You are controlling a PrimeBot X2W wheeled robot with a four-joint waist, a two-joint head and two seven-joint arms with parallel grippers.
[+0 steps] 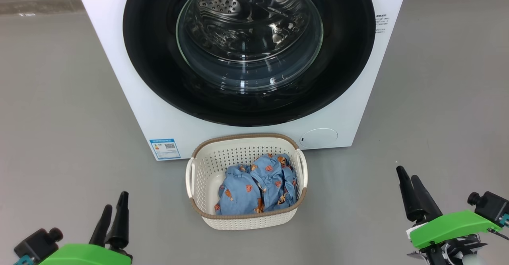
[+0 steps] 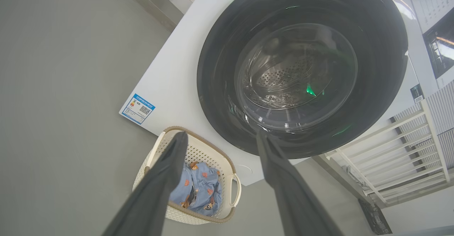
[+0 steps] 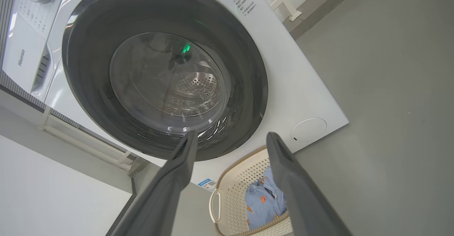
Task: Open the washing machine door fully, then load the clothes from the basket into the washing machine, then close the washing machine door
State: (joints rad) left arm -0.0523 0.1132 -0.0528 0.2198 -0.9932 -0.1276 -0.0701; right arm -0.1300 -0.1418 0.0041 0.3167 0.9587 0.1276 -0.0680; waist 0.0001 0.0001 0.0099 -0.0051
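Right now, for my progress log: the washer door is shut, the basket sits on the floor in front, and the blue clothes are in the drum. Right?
Not quite: the head view shows the clothes in the basket, not the drum. The door is shut and the basket sits on the floor before the washer.

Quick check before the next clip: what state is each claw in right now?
Left claw: open, holding nothing.
Right claw: open, holding nothing.

door (image 1: pixel 159 58) shut, clothes (image 1: pixel 256 189) in basket (image 1: pixel 206 165)
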